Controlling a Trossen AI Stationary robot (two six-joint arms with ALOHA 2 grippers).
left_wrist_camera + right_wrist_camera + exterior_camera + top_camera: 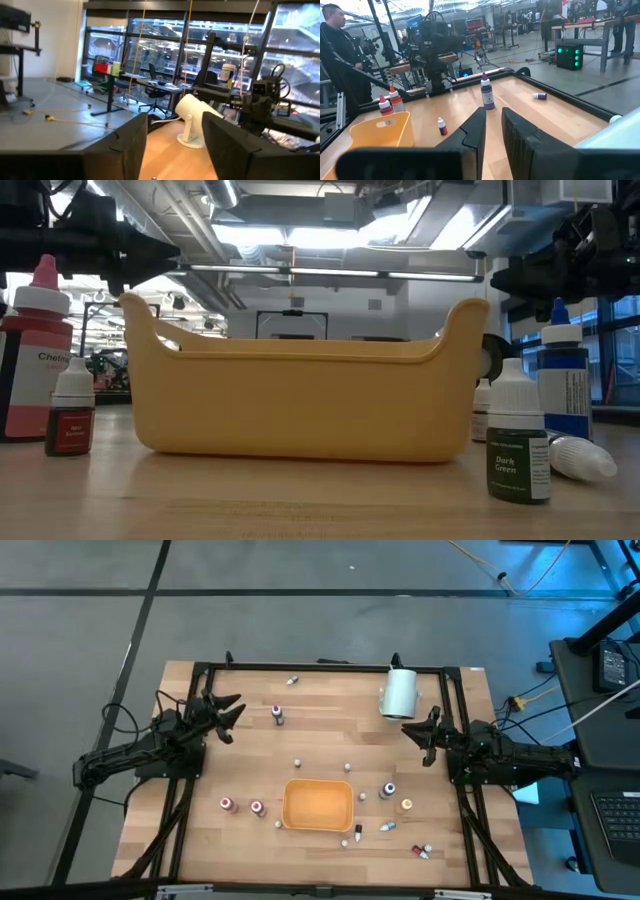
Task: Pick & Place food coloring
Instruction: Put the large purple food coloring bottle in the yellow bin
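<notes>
left tool (pixel 232 718): spread, empty, upper left | right tool (pixel 424 736): slightly open | purple bottle (pixel 277 715): upright, just right of left tool | advice: lower straight over cap, then carry to orange tray (pixel 318 804)

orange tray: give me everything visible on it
The orange tray is a squarish open bin, plastic by its look, matte yellow-orange, with rounded corners. In the low view two corners rise into peaks above a dipped rim. It sits upright and flat on the wooden table, near the front edge, midway between the arms. It looks empty from above. Small bottles stand around it; none visibly touches it.
</notes>
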